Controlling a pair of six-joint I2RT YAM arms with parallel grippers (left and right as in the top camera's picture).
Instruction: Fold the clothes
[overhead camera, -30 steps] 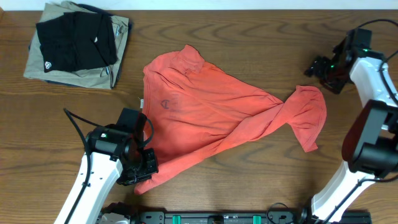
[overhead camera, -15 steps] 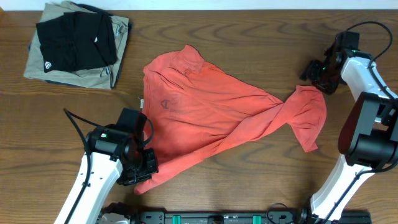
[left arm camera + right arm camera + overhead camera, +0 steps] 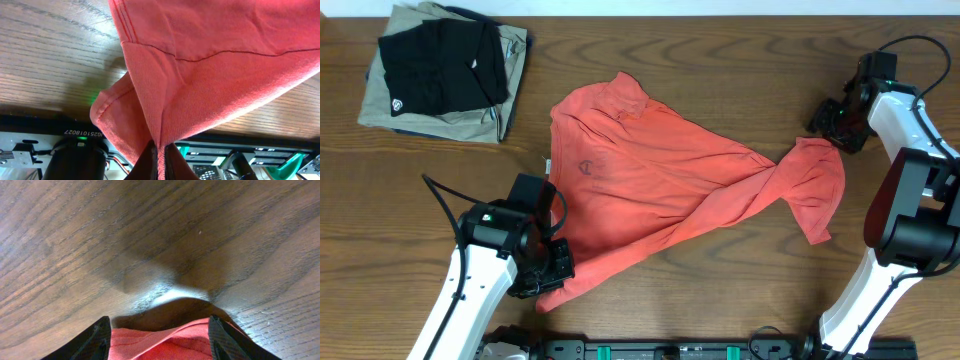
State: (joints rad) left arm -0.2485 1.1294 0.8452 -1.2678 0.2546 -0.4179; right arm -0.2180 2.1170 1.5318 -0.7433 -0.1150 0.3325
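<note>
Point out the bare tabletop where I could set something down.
Bare table behind the T-shirt, between the folded pile and the right gripper; also the front, right of the left gripper. Crowded: centre and back-left corner.

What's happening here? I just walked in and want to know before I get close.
Two robot arms are working on a red-orange T-shirt lying crumpled on the table. The left gripper is shut on the shirt's near-left corner. The right gripper sits at the shirt's far-right end, jaws open either side of the fabric edge, not gripping. A folded black garment lies on a khaki garment at the far-left corner.
</note>
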